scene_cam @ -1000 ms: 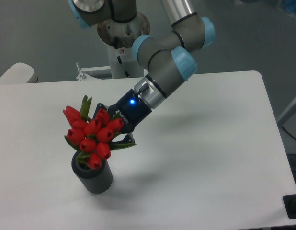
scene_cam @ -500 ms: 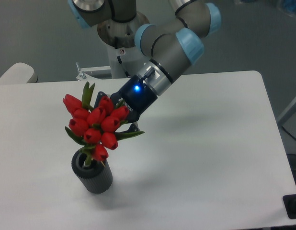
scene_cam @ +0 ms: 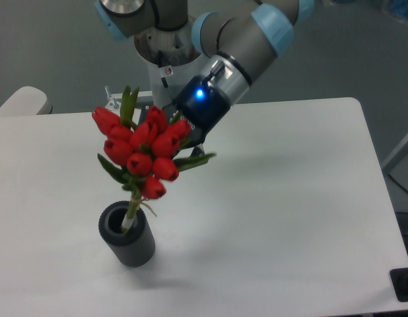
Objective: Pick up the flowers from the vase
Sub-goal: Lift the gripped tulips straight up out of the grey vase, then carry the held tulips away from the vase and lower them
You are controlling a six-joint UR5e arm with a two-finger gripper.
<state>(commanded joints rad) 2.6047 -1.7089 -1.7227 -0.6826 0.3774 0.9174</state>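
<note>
Most of the flowers now risen above the vase vs 1 s ago; stem tips barely in hole. Gripper clamped on bunch, nearly free

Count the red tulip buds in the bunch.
10 visible in the flowers: three along the top, four across the middle, three at the bottom above the vase. Others may be hidden behind.

Grey, blue-jointed arm angled down-left from above; dark end effector with blue light, fingers hidden, seemingly closed.
</note>
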